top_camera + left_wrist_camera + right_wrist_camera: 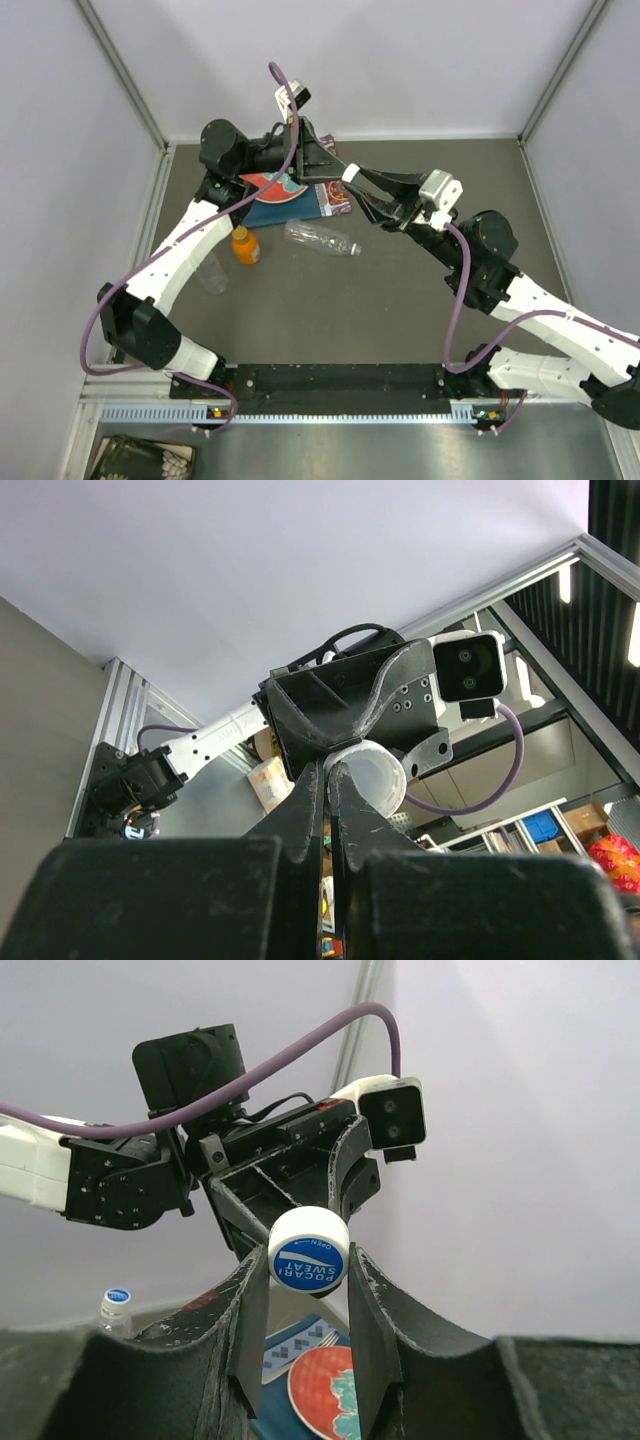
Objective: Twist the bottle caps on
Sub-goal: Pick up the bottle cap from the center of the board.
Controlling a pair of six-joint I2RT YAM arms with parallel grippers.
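Observation:
A white bottle cap [350, 172] with a blue label is held in the air above the plate, between both grippers. My left gripper [333, 166] pinches its rim with nearly closed fingers; the left wrist view shows the cap's hollow side [372, 777] at my left gripper's [328, 770] tips. My right gripper [306, 1268] has its fingertips on both sides of the cap [309, 1251]. A clear bottle [322, 240] lies on the table. An orange bottle [245, 246] stands capped. A second clear bottle [212, 270] sits partly under my left arm.
The red-and-teal plate [283, 184] lies on a blue placemat [285, 211] under the grippers; both show in the right wrist view, the plate [325, 1395] beside a fork [326, 1338]. A capped bottle neck [116, 1305] shows at lower left there. Grey walls enclose the table.

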